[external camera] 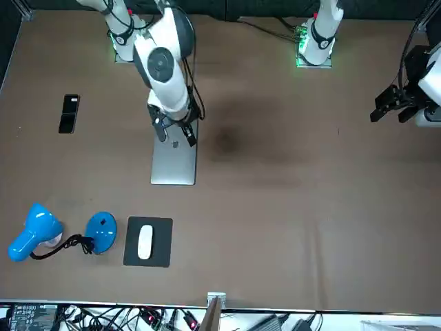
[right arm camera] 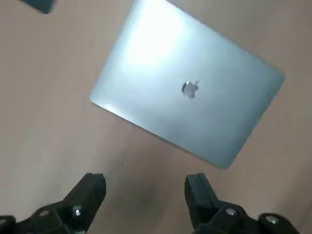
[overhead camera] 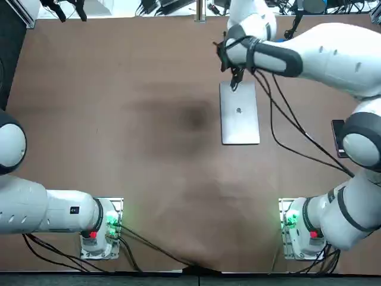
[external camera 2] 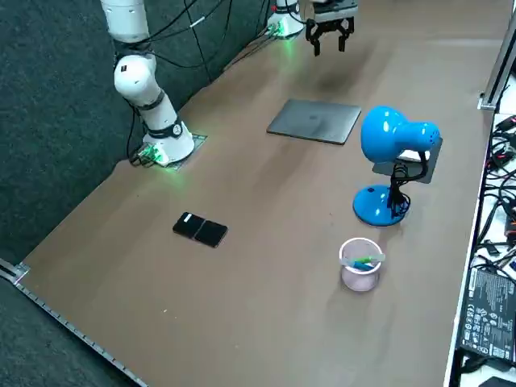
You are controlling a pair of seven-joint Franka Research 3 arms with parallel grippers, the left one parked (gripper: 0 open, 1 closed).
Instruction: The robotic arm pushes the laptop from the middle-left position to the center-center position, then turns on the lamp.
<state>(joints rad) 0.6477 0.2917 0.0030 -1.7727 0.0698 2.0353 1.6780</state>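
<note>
The right gripper (right arm camera: 145, 192) is released. Its two black fingers (right arm camera: 92, 191) are spread wide with only bare table between them, grasping nothing. It hangs pointing down beside one long side of the laptop (overhead camera: 240, 116). In the wrist view a strip of tabletop separates the fingertips from the laptop's edge, so they look clear of it.

The white right arm rises from its base at the near right, bends out to the right and sweeps back across, so the wrist ends up beside the laptop's long side.

The laptop is closed. It is a thin, flat, matte silver slab with rounded corners and a small logo on its lid. It lies on the smooth brown table (overhead camera: 119, 149), a little right of centre and in the far half as seen from overhead.

The blue lamp (external camera 2: 393, 137) – a rounded glossy head over a round base, with a black cord – stands upright beyond the laptop's far end, apart from it.
</note>
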